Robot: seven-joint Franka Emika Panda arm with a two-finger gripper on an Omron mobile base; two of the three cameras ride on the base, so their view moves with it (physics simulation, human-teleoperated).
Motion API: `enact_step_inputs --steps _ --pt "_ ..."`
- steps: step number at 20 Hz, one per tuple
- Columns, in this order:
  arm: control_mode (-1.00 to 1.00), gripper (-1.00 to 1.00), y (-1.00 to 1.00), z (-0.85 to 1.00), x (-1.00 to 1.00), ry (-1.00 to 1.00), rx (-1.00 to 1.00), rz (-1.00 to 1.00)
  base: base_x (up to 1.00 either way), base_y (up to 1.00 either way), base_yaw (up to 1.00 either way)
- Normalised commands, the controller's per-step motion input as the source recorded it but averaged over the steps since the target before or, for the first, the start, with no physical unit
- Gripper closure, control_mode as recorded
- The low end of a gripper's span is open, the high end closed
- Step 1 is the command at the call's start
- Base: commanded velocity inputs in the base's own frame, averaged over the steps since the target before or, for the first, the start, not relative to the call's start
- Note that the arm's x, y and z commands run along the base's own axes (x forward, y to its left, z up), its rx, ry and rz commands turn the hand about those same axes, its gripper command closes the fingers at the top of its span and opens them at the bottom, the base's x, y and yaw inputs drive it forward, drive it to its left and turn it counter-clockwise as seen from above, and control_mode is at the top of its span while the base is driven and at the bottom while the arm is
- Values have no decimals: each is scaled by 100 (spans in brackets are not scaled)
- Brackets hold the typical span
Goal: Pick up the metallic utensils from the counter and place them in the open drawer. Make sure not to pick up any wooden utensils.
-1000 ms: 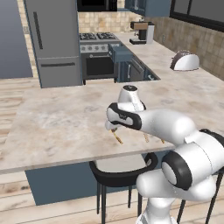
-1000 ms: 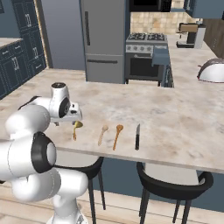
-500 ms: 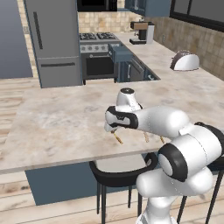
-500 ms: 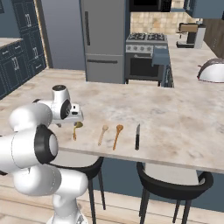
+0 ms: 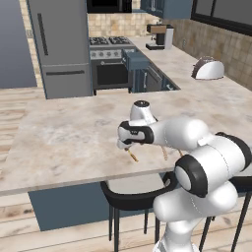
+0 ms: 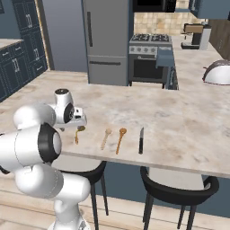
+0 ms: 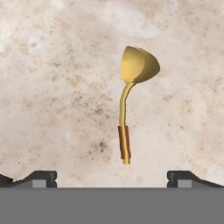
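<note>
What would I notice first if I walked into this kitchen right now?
Probably the big white robot arm bending low over the counter, with its open gripper right above a shiny golden spoon. Next to that spoon lie two wooden spoons and a slim black utensil, all in a row near the counter's front edge.

Kitchen: fridge (image 5: 61,47), stove (image 5: 110,61), toaster (image 5: 207,68).

Beyond my island stand a grey fridge (image 5: 60,47), a steel stove (image 5: 110,64), slate-blue cabinets (image 6: 18,67), a tan tiled wall (image 5: 115,23) and wood flooring (image 5: 17,96).
</note>
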Motion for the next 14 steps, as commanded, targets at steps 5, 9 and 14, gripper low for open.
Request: enact_step_inputs --steps 5,9,14 --pt "-100 -100 -8 -14 27 0 0 0 0 0 0" --pt "-100 -100 0 -13 28 0 0 0 0 0 0" --pt "-100 -100 0 -15 16 0 0 0 0 0 0"
